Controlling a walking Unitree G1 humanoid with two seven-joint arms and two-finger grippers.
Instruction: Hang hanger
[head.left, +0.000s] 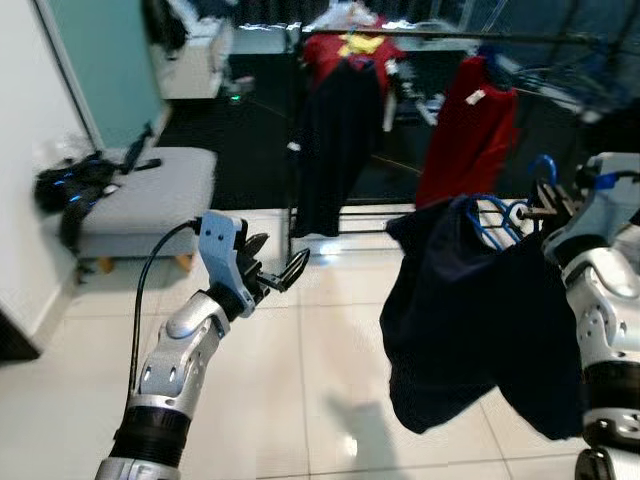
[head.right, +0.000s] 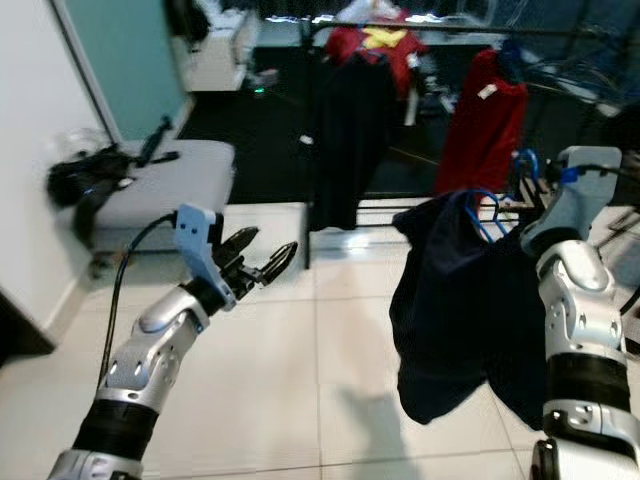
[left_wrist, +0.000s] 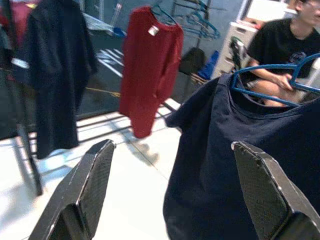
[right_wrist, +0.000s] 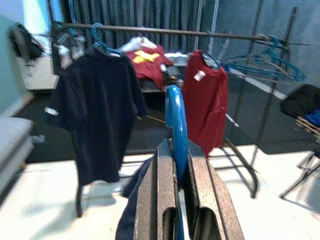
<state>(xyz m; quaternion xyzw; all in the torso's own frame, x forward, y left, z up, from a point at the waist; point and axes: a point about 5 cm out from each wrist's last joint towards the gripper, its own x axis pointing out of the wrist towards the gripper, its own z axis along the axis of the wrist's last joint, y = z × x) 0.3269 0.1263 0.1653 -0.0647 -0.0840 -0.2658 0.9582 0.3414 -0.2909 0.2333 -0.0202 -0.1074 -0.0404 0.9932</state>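
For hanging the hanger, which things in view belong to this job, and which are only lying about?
Belong to the job:
- blue hanger, clamped in the right pincer
- dark shirt on that hanger
- clothes rail
- left pincer, open, holding nothing

Just around:
- red shirt and black shirt, already on the rail
- grey bench
- seated person

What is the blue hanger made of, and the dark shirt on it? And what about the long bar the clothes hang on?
The blue hanger looks like smooth plastic: it is glossy and one even colour where the right hand pinches its hook. The dark shirt seems to be soft cloth, likely cotton, since it sags in loose folds. The long bar looks like dark painted metal: thin, straight, with a slight shine.
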